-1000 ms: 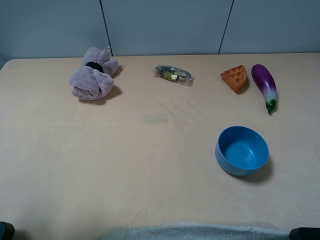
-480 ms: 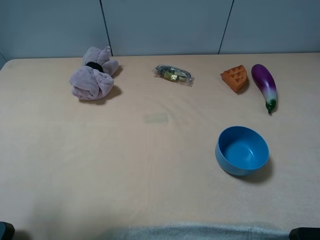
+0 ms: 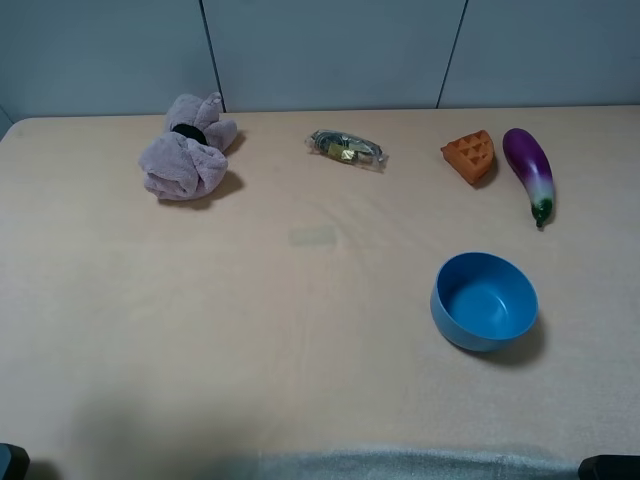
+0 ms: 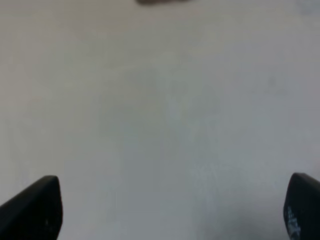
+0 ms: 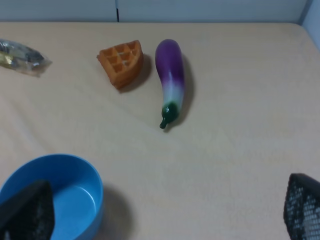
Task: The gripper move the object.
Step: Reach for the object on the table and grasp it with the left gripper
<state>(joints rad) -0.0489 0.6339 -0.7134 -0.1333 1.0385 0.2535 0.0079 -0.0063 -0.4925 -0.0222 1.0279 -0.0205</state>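
The blue bowl [image 3: 484,300] stands upright and empty on the tan table, right of middle and toward the front. It also shows in the right wrist view [image 5: 70,190], partly behind one fingertip. My right gripper [image 5: 165,212] is open and empty, back from the bowl, which lies by its one black fingertip [image 5: 25,212]. My left gripper [image 4: 167,210] is open and empty over bare table, with both black fingertips [image 4: 30,210] wide apart. In the high view only dark corners of the arms show at the bottom edge.
A purple eggplant [image 3: 530,172] and an orange waffle piece [image 3: 470,155] lie behind the bowl at back right. A wrapped packet [image 3: 346,149] lies at back centre. A pinkish plush toy [image 3: 186,150] sits at back left. A grey wall runs behind the table.
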